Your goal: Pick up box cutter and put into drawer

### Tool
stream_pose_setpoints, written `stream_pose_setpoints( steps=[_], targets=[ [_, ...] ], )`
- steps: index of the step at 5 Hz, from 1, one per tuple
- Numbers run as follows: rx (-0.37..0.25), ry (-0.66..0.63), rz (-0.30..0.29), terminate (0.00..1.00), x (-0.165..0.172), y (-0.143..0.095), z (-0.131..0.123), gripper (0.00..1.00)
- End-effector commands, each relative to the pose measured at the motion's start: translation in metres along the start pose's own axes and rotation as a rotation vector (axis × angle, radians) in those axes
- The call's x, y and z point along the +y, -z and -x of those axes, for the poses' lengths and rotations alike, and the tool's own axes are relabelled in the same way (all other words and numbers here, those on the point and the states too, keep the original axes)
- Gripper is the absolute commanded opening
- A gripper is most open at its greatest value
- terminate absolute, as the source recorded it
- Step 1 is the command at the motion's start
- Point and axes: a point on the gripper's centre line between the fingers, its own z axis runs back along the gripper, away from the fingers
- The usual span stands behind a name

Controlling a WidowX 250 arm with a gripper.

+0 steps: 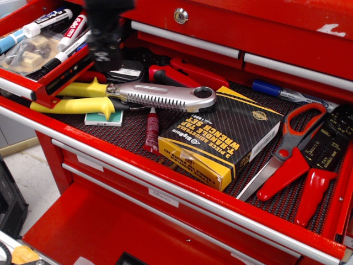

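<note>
The box cutter (165, 96), silver-grey with ribbed ridges and a round ring knob at its right end, lies in the open red drawer (165, 179). It rests across the yellow-handled snips (77, 98) and the edge of a black and yellow wrench-set box (223, 135). My gripper (105, 38) is a dark blurred shape at the top left, above and to the left of the box cutter and apart from it. Its fingers are too blurred to tell whether they are open or shut.
A small upper tray (49, 47) with markers stands open at the top left. Red-handled scissors (289, 154), red-handled pliers (325, 165), a blue marker (281, 91), a red tube (151, 130) and a green pad (105, 117) lie in the drawer.
</note>
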Motion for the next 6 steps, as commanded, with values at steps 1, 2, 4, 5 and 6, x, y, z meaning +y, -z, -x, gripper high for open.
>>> stream_pose_setpoints(
  steps=[1, 2, 4, 5, 6],
  targets=[
    [-0.076, 0.019, 0.038, 0.0, 0.01, 0.021, -0.015, 1.0],
    [-0.111, 0.0, 0.054, 0.0, 0.008, 0.041, -0.017, 1.0],
    [-0.224, -0.022, 0.121, 0.0, 0.006, 0.075, -0.023, 1.0],
    [-0.266, -0.068, 0.117, 0.0, 0.0, 0.087, -0.022, 1.0],
    [-0.298, -0.131, 0.139, 0.0, -0.008, 0.094, -0.023, 1.0]
  ],
)
